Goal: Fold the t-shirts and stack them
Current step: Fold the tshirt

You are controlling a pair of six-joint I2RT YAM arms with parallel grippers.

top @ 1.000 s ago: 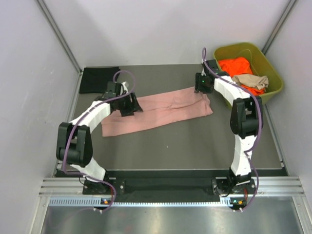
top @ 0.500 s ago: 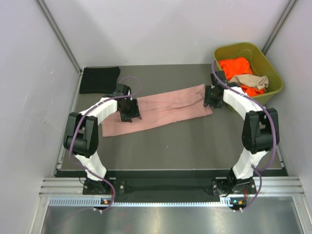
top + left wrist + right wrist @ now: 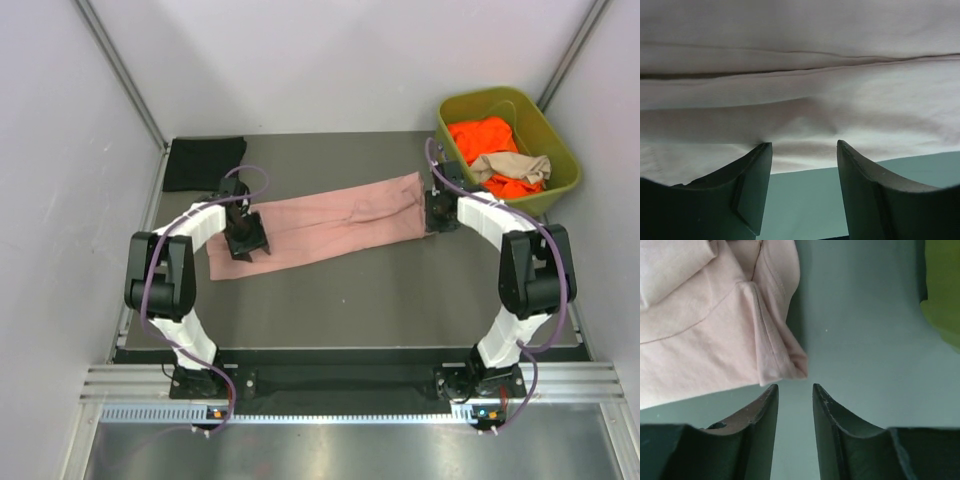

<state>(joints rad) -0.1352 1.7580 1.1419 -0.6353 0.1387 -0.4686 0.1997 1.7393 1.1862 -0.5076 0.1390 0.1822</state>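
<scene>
A dusty pink t-shirt [image 3: 340,215], folded into a long strip, lies slanted across the table. My left gripper [image 3: 243,240] hovers at its left part, open. In the left wrist view the fingertips [image 3: 765,150] reach the cloth's [image 3: 800,90] near edge, and the cloth's edge shows between them [image 3: 803,144], with bare table below it. My right gripper [image 3: 440,212] sits at the strip's right end, jaws narrowly open and empty [image 3: 794,386], just short of the folded corner [image 3: 785,365]. A black t-shirt [image 3: 203,163] lies folded at the back left. Orange [image 3: 480,133] and tan [image 3: 513,165] t-shirts lie in the bin.
The olive-green bin [image 3: 500,95] stands at the back right, close to my right arm; its wall shows at the right wrist view's edge [image 3: 942,300]. White enclosure walls surround the dark table [image 3: 380,290].
My left gripper slid left and nearer along the pink strip. My right gripper moved from the strip's far corner down to its near right corner, and its jaws narrowed.
</scene>
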